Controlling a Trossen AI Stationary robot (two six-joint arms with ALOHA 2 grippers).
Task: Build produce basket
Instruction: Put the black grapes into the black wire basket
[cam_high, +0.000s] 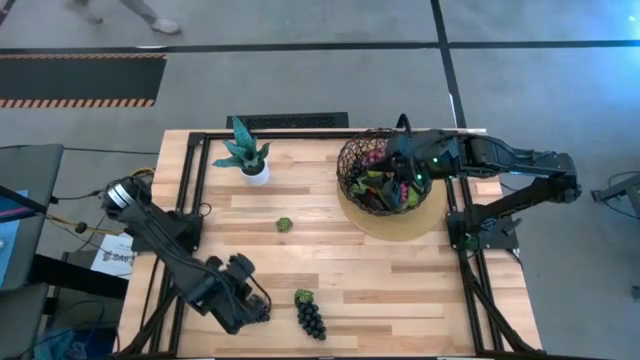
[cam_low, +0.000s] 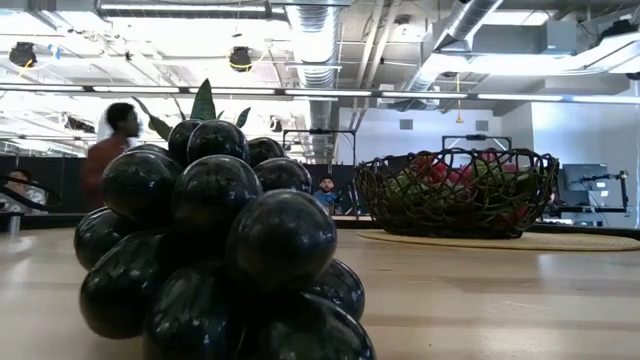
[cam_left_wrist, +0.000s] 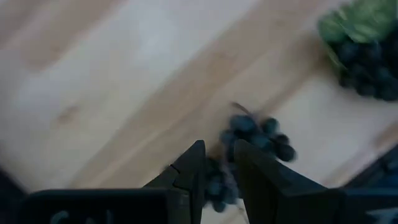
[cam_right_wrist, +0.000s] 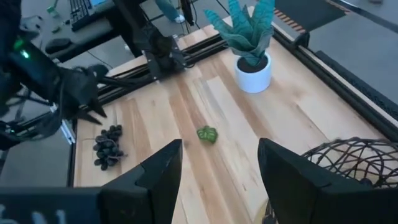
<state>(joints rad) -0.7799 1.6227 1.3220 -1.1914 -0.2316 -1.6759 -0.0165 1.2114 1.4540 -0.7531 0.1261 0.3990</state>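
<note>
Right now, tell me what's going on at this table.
The left end effector sits low at the near edge beside a black grape bunch, fingers narrowed above some grapes in its wrist view. The right end effector hovers open over the basket, which already holds produce. A small green piece lies mid-table.

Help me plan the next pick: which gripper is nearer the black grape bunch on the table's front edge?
Left. The left gripper sits right beside the black grape bunch, at its left. The right gripper hovers over the basket, far across the table.
</note>
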